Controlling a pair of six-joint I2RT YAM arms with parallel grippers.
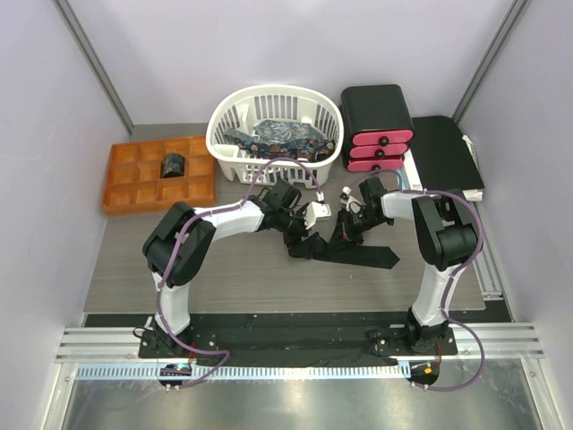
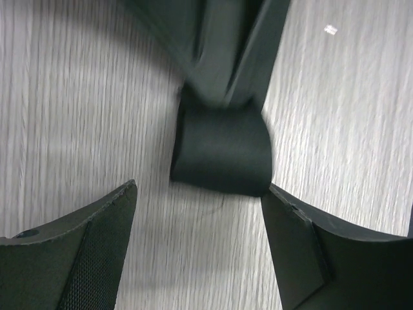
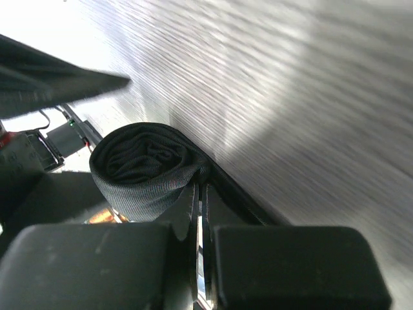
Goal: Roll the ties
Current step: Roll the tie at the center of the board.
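The black tie (image 1: 365,256) lies at the middle of the surface (image 1: 233,278), between the two arms. One end is wound into a short, fat coil (image 3: 145,171) of several soft, dark layers, with a fine weave on its outer wrap. The unrolled part stretches flat from the coil toward 4 o'clock, ending in a broad tip.

The left jaws stand wide, one on each side of the rolled end (image 2: 222,152) and touching neither side of it. The right jaws are pressed tight together at the edge of the coil, and the outer layer of cloth seems to be pinched between them.

There is one black tie on the surface. One more rolled tie (image 1: 171,166), a small dark coil, sits in a compartment of the single wooden tray (image 1: 134,193) at 10 o'clock. One white basket (image 1: 224,134) at 12 o'clock holds a heap of blue patterned ties (image 1: 277,137); how many cannot be told. One black box (image 1: 376,106) with three pink drawers (image 1: 380,150) stands at 1 o'clock, and one flat black folder (image 1: 443,157) lies just beside it at 2 o'clock.
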